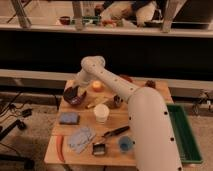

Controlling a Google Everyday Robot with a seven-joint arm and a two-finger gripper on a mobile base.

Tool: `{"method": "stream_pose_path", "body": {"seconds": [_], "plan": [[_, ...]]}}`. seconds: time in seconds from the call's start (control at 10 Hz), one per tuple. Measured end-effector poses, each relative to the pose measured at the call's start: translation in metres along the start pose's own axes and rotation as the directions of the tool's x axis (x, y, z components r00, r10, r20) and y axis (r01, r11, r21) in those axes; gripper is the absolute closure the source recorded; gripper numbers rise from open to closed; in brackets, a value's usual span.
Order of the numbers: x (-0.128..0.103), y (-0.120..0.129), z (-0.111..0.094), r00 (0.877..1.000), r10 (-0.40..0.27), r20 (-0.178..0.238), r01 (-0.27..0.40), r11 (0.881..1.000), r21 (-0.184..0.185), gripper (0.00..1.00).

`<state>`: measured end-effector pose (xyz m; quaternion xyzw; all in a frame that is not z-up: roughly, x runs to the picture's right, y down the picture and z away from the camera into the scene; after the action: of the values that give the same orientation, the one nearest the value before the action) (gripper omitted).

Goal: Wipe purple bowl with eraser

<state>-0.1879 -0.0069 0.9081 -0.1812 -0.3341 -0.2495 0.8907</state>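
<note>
The purple bowl (76, 97) sits at the table's left back corner. My gripper (70, 92) is held above it and sits over the bowl's back right side. A dark shape at the gripper's tip hangs above the bowl. I cannot tell whether this is the eraser; no eraser shows anywhere else on the table.
On the wooden table (112, 120) stand a white cup (101, 113), a blue pad (69, 118), a grey-blue cloth (80, 138), a black-handled brush (116, 132), a small blue cup (125, 144) and a yellow object (96, 86). A green tray (181, 132) lies at the right.
</note>
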Motion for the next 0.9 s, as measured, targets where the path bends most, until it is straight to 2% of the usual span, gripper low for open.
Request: {"method": "stream_pose_path", "body": {"seconds": [0.5,0.9], "plan": [[-0.021,-0.013,0.017,0.999,-0.033,0.014,0.033,0.999,0.009,1.0],[-0.026,-0.013,0.028,0.999,-0.041,0.023,0.041,0.999,0.001,1.0]]}}
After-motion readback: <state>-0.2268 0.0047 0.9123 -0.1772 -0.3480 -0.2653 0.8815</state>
